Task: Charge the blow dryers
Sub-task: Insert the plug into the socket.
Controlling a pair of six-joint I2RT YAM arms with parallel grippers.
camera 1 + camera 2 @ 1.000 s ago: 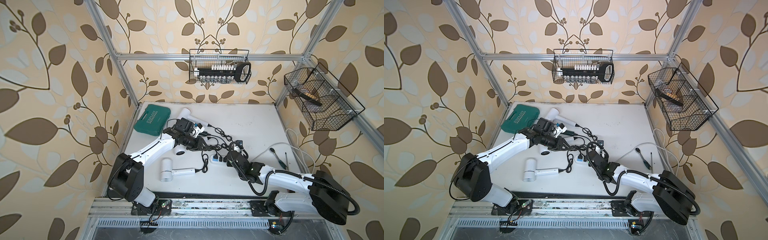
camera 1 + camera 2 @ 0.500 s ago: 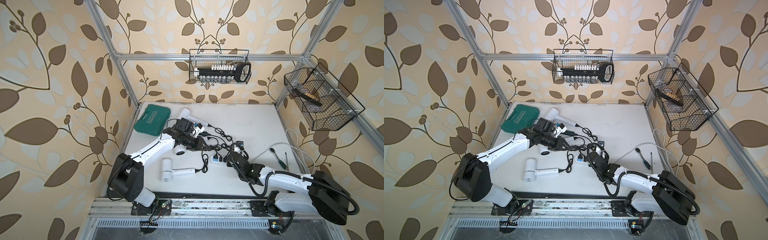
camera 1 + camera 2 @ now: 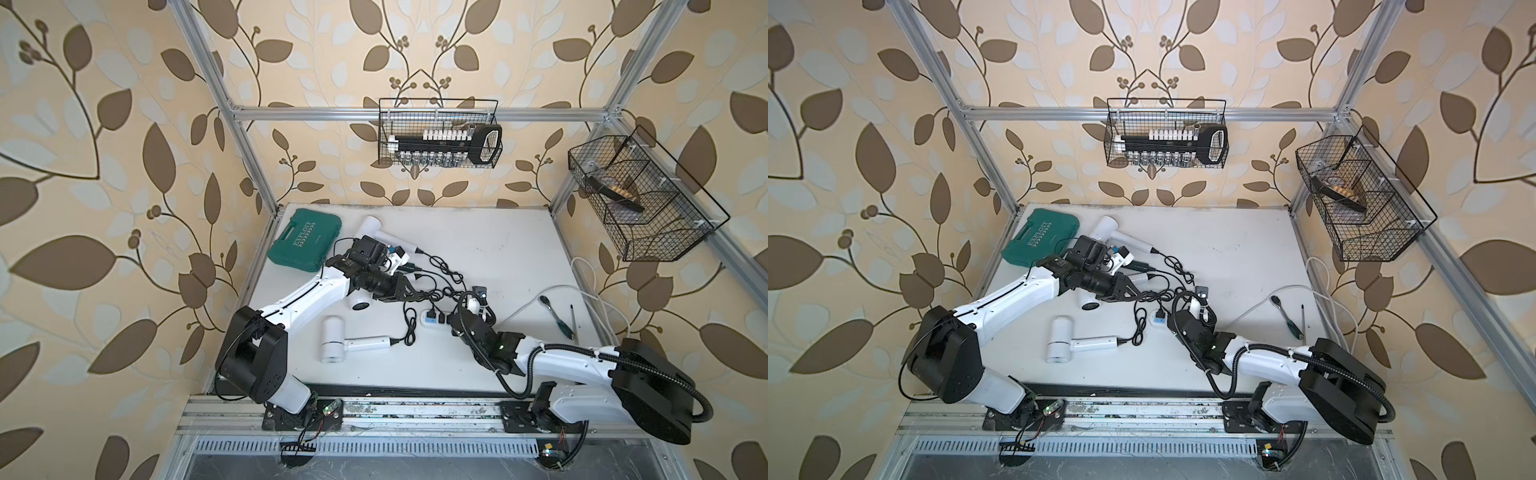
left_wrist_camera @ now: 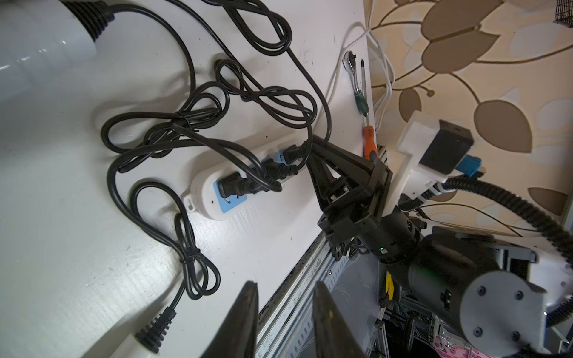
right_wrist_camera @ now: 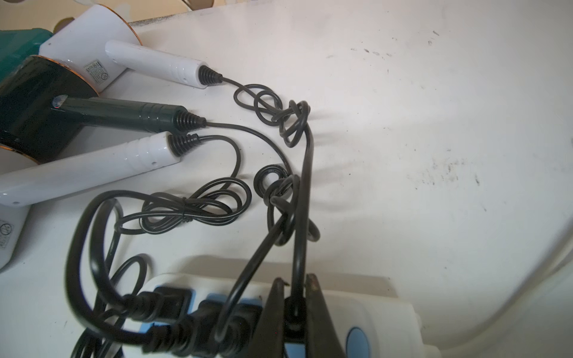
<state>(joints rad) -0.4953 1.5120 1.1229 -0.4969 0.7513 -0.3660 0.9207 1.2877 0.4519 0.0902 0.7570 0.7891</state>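
Note:
The white power strip (image 5: 372, 307) lies mid-table, also seen in the left wrist view (image 4: 210, 198). My right gripper (image 5: 293, 307) is shut on a black plug (image 5: 293, 313) at one of the strip's blue sockets. Other plugs (image 5: 170, 300) sit in the sockets beside it. The dark green blow dryer (image 5: 34, 114) lies between two white blow dryers (image 5: 155, 63) (image 5: 93, 167). Another white one (image 3: 332, 343) lies near the front edge. All their cords tangle toward the strip. My left gripper (image 4: 285, 297) hovers open and empty above the cords, left of the strip (image 3: 415, 293).
A teal case (image 3: 305, 241) lies at the back left. A ratchet (image 3: 557, 316) and a screwdriver (image 3: 573, 318) lie at the right, beside the strip's white cable (image 3: 582, 291). Wire baskets hang on the back wall (image 3: 438, 133) and the right wall (image 3: 640, 199).

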